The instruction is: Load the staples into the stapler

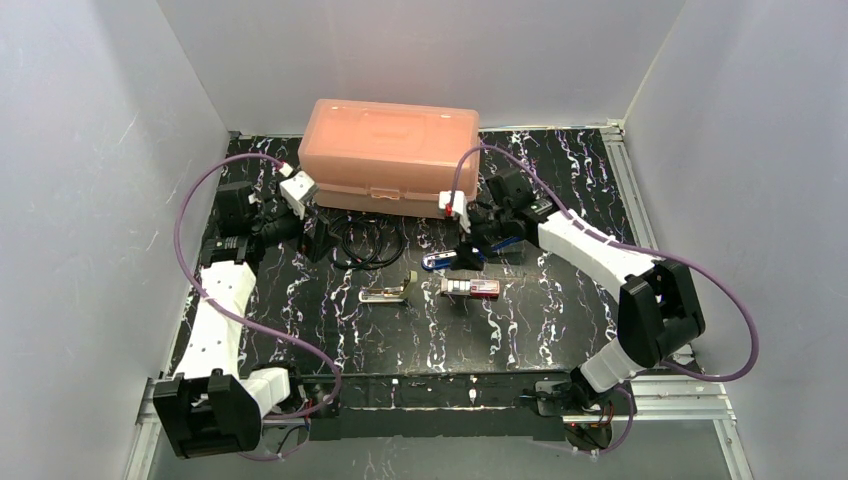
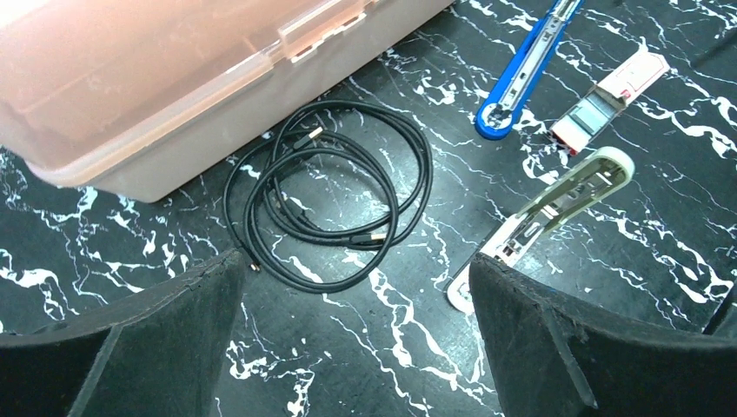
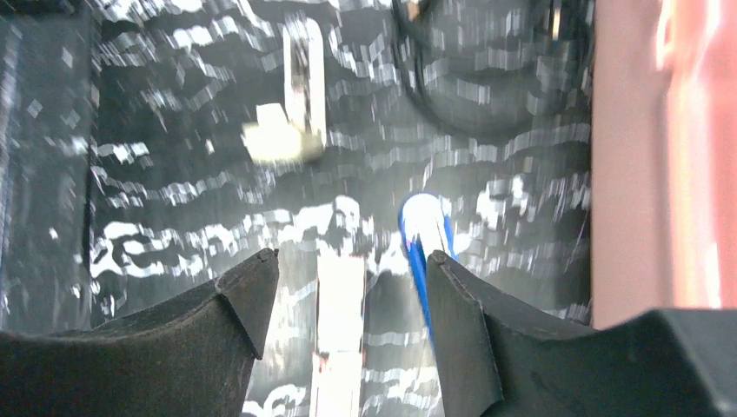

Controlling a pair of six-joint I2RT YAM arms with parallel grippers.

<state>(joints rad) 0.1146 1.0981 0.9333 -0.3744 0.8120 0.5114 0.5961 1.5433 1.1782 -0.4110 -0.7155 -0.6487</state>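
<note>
The staples box [image 1: 470, 288] is pink-red with its white tray slid part way out, and it lies mid-table. It also shows in the left wrist view [image 2: 608, 95] and, blurred, in the right wrist view [image 3: 339, 330]. A beige stapler [image 1: 388, 292] lies opened to the left of the box, and shows in the left wrist view [image 2: 547, 217]. A blue stapler [image 1: 440, 262] lies just behind the box. My right gripper [image 1: 470, 252] is open and empty over the blue stapler and the box, which lies between its fingers in the right wrist view [image 3: 349, 261]. My left gripper [image 1: 320, 238] is open and empty by the cable, also seen in the left wrist view [image 2: 358, 261].
A large translucent pink case [image 1: 390, 155], closed, stands at the back centre. A coiled black cable [image 1: 368, 245] lies in front of it, between my left gripper and the staplers. Grey walls close in both sides of the black marbled table [image 1: 300, 330].
</note>
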